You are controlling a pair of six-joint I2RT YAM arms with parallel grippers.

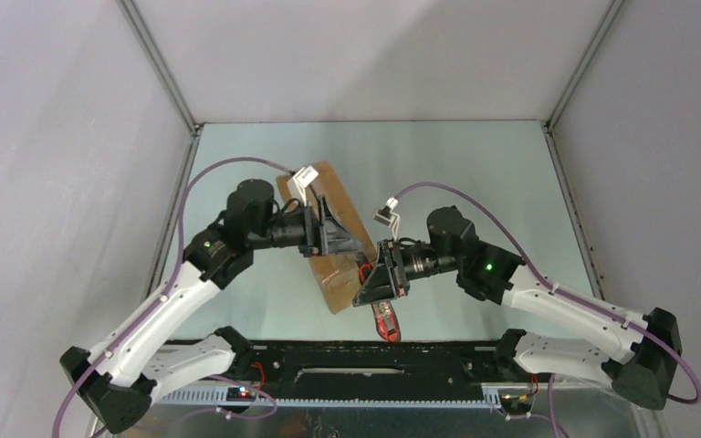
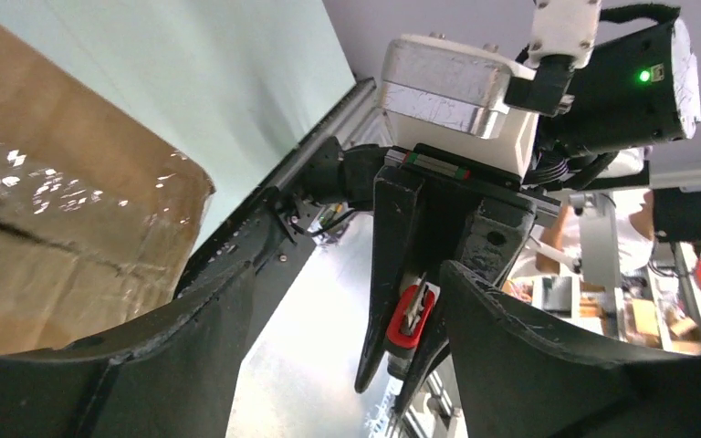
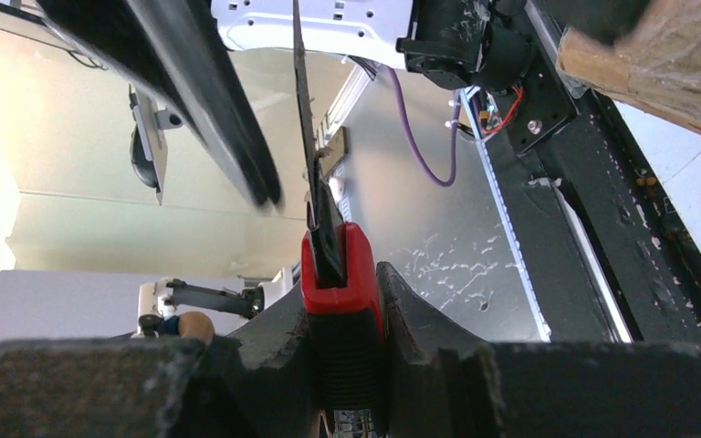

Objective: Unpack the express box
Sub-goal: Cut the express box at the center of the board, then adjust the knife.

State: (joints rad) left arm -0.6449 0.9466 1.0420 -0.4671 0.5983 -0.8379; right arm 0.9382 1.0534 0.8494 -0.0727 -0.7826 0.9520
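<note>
Right end effector (image 3: 340,294) clamped on knife (image 3: 341,260) (blade visible wrist-side), left end effector (image 2: 342,274) apart.

Brown express box (image 1: 333,187), red-and-black knife (image 3: 342,274), pale green table (image 1: 475,164)

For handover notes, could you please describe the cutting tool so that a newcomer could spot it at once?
Find the brown corrugated cardboard express box in the middle of the pale green table. At its near end the right gripper has its jaws shut on a red-and-black utility knife. Its red handle and dark blade set it apart from the plain brown carton beside it.
</note>
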